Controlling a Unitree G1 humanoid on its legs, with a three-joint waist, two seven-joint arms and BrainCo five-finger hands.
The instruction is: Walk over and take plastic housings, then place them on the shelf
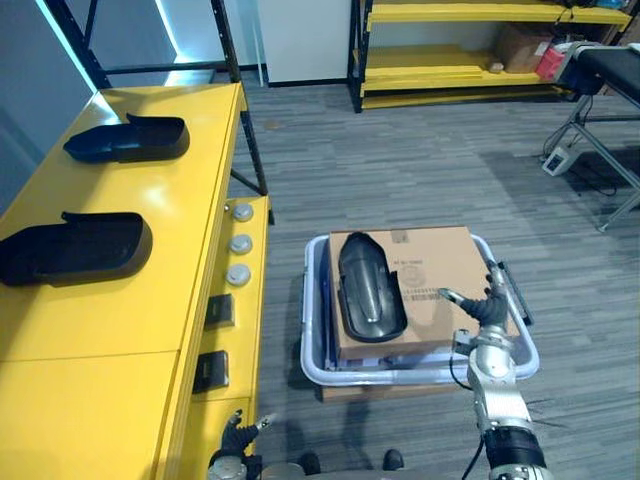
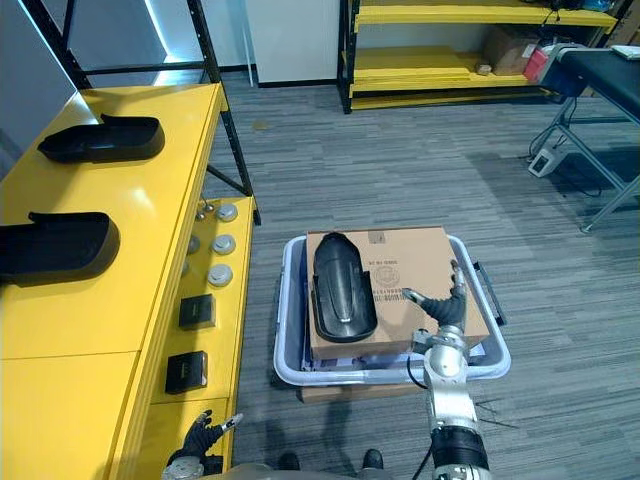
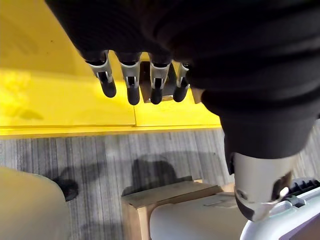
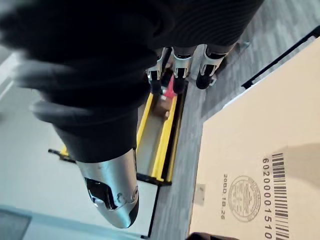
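Right hand (image 1: pixel 487 312) hovers over the right part of a cardboard box (image 1: pixel 440 262). Its fingers are straight and a little spread, the thumb stands out to the side, and it holds nothing. It is apart from the housing (image 1: pixel 370 285), and I cannot tell if it touches the box.

Left hand (image 1: pixel 237 437) hangs low beside the front of the yellow bench (image 1: pixel 190 200), with relaxed fingers and nothing in it.

The housing lies on the left part of the box, which sits in a pale crate (image 1: pixel 305 330) on another cardboard box. Its long axis runs away from the robot, with the narrow rounded end on the far side.

Two more housings (image 1: pixel 128 140) (image 1: pixel 75 247) lie on the bench, each with its long axis across the bench, one behind the other.
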